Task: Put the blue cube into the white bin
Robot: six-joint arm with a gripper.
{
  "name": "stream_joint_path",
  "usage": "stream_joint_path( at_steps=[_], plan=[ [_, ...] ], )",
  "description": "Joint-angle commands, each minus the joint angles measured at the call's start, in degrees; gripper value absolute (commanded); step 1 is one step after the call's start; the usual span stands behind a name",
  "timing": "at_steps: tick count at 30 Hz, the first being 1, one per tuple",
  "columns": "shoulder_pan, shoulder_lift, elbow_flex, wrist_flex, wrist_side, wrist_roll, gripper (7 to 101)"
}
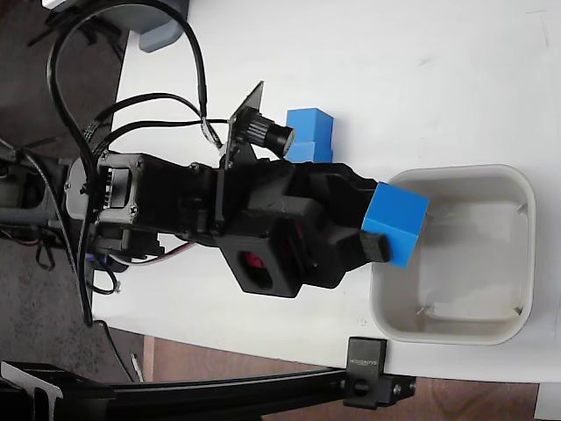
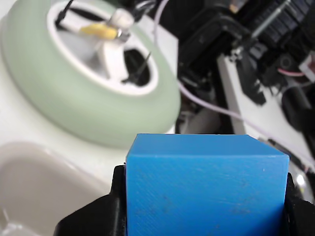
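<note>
Cube held at the bin's rim

Cubes in sight number two or three in the fixed view: the blue cube [image 1: 397,221] in the gripper [image 1: 379,221], and more blue [image 1: 309,133] on the table [image 1: 421,79] behind the arm, which may be one block or two stacked, since the arm's black body [image 1: 263,219] cuts off the lower part. There is one white bin [image 1: 456,329], lying against the table's near edge toward its right end, and it looks bare inside apart from faint marks on its floor.

The gripper's fingers are clamped on the blue cube, one dark pad [image 2: 115,206] pressed to each side in the wrist view. The cube hangs over the bin's left rim, partly above the tub's inside; whether it touches the rim cannot be told.

In the wrist view the blue cube [image 2: 206,189] fills the lower frame and is cut off at the bottom edge. Only a blurred corner of the bin [image 2: 44,191] shows at lower left. Behind it sits one pale green ring-shaped object [image 2: 83,105] with a white hub, out of focus. A grey-blue object [image 1: 158,26] at the table's far left corner is cropped by the frame.
</note>
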Motion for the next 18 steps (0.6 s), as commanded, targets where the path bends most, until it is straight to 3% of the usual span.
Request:
stream_joint_path(
  at_steps=[1,4,7,10,18],
  plan=[
    [-0.1,-0.4,-3.3,-4.8,0.5,4.7,63.4],
    [0.2,-1.1,-1.4,-9.3,0.4,9.0,78.5],
    [0.8,-1.0,0.2,-11.9,-0.3,12.3,86.8],
    [1.4,1.8,1.1,-8.6,-0.8,13.9,99.2],
    [0.3,25.0,19.9,4.9,1.4,16.5,100.0]
  ],
)
